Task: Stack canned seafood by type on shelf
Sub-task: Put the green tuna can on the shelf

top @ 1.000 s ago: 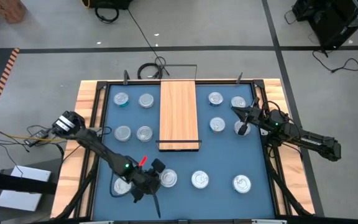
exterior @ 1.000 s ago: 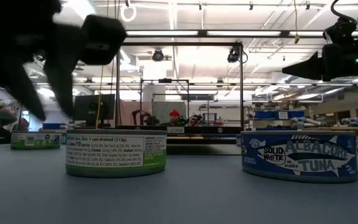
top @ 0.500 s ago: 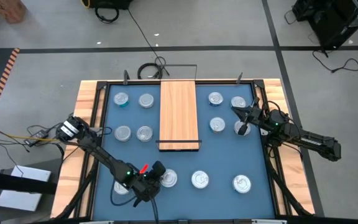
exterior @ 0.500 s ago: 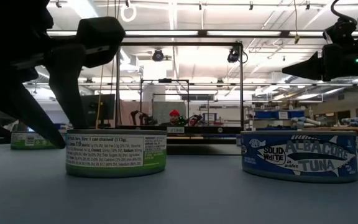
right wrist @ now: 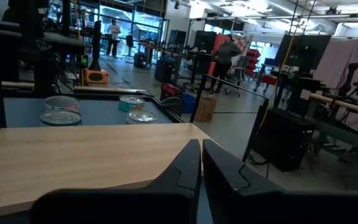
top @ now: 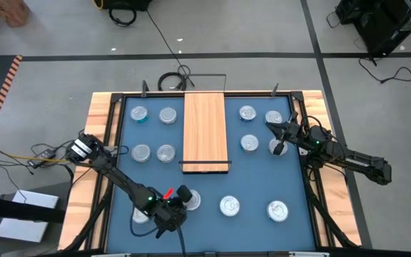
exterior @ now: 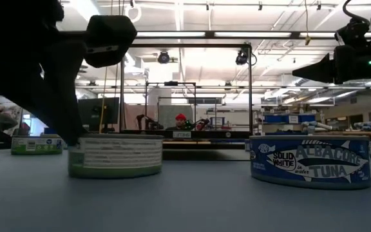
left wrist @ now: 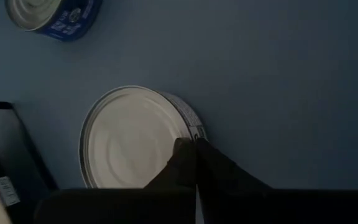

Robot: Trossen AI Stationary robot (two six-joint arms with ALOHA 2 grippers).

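- The left arm reaches low and folded along the near-left part of the blue table [top: 205, 189]; the left gripper [top: 178, 205] is tipped down at the near edge, its dark fingers [left wrist: 191, 158] pressed together with nothing between them, the tips resting on the rim of a short round silver-topped tin with a green band at its base [exterior: 115, 155].
- A second flat tin with blue sides [left wrist: 55, 17] lies well apart from it.
- The long light-wood shelf board with thin black end frames [top: 205, 130] lies down the table's middle, bare, with more silver-topped tins [top: 166, 116] scattered on both sides.
- The right arm stretches in from the right edge, raised; the right gripper [top: 271, 126] hangs above the far-right tins, closed and empty.
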